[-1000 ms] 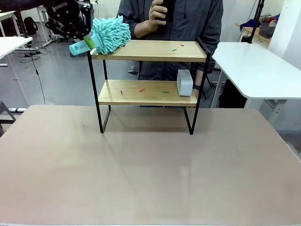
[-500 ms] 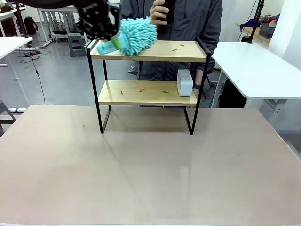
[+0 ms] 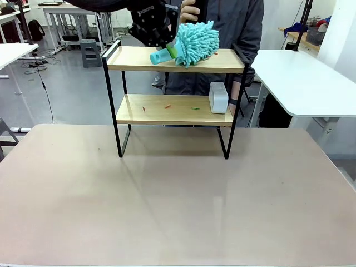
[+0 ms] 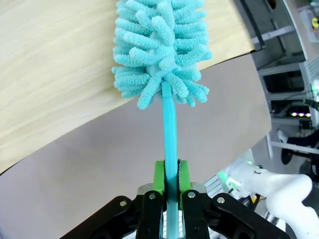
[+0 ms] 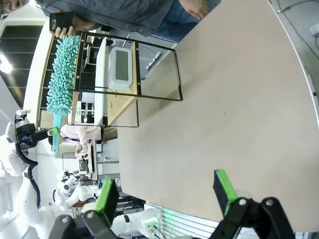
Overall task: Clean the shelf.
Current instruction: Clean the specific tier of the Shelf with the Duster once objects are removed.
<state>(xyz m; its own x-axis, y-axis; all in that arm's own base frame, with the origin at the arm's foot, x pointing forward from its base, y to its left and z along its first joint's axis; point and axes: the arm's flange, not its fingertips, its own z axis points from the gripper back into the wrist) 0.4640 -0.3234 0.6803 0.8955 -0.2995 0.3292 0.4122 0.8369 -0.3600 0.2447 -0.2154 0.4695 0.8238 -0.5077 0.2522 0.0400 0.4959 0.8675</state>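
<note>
Left end effector [image 3: 173, 50] grips duster [image 3: 197, 41] — apparently touching shelf [image 3: 133, 59] top.

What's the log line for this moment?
left gripper: shut on duster | duster head: on top board of shelf, right of middle | right gripper: open, above table | lower board: small scraps, white box

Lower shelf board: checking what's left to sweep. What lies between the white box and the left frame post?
In the front view, two reddish scraps and one green scrap lie there on the lower board; the rest is bare wood.
</note>
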